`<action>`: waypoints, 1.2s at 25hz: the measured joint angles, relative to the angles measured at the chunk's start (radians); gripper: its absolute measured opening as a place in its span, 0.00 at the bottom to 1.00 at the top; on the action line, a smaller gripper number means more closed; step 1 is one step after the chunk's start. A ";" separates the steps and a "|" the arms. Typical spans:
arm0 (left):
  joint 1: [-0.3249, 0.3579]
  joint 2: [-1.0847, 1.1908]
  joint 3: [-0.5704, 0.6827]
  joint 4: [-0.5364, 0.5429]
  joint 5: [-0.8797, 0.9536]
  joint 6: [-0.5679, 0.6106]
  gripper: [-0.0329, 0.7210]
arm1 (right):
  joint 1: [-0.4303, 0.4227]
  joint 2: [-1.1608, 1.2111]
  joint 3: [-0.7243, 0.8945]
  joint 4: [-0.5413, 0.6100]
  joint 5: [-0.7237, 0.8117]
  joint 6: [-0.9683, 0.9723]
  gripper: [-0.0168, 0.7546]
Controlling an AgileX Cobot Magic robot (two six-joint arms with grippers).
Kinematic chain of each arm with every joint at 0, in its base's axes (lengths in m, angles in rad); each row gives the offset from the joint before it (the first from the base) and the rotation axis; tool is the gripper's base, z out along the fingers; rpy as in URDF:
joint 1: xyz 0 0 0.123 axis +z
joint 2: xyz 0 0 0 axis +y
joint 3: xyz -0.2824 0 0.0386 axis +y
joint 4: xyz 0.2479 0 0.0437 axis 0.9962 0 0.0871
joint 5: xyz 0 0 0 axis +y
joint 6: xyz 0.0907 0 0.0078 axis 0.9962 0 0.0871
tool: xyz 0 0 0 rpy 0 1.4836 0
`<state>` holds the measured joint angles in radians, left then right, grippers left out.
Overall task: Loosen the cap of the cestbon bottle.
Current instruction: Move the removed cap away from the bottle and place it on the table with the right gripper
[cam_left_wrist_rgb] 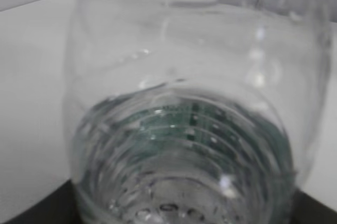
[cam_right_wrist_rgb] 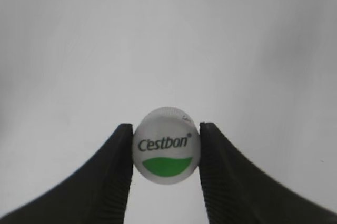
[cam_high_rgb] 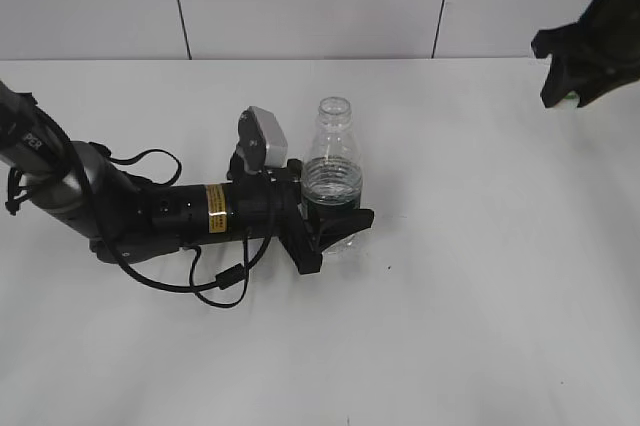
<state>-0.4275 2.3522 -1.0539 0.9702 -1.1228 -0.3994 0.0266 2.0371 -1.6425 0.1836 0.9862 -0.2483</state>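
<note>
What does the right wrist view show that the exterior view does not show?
Only the right wrist view shows the cap, white with a green patch and "Cestbon" print, pinched between the right claw's fingers. Only the exterior view shows the open-necked bottle, upright on the table and gripped by the left claw. Both show the right claw and the white table surface.

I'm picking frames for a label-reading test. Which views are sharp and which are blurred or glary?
Right wrist view: sharp, the cap print is readable between the right claw fingers. Left wrist view: the bottle fills the frame, soft and distorted, with a glare streak at top. Exterior view: evenly lit, faint shadows, bottle neck clear, left claw dark.
</note>
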 joint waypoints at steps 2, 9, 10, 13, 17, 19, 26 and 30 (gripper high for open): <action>0.000 0.000 0.000 0.000 0.000 0.000 0.58 | -0.021 0.019 0.056 0.000 -0.068 0.014 0.40; 0.000 0.000 0.000 0.000 -0.001 0.000 0.58 | -0.037 0.088 0.115 -0.008 -0.157 0.030 0.40; 0.000 0.000 0.000 0.000 -0.001 0.000 0.58 | -0.037 0.096 0.115 -0.008 -0.166 0.032 0.40; 0.000 0.000 0.000 -0.001 -0.001 0.000 0.58 | -0.037 0.121 0.115 -0.023 -0.199 0.032 0.40; 0.000 0.000 0.000 -0.001 -0.001 0.000 0.58 | -0.037 0.132 0.115 -0.056 -0.213 0.032 0.40; 0.000 0.000 0.000 -0.001 -0.001 0.000 0.58 | -0.037 0.132 0.115 -0.070 -0.231 0.034 0.40; 0.000 0.000 0.000 -0.001 0.000 0.000 0.58 | -0.037 0.140 0.115 -0.079 -0.260 0.039 0.40; 0.000 0.000 0.000 -0.002 0.002 0.000 0.58 | -0.037 0.154 0.115 -0.079 -0.260 0.041 0.40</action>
<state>-0.4275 2.3522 -1.0539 0.9683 -1.1208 -0.3994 -0.0100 2.1906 -1.5278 0.1043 0.7266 -0.2078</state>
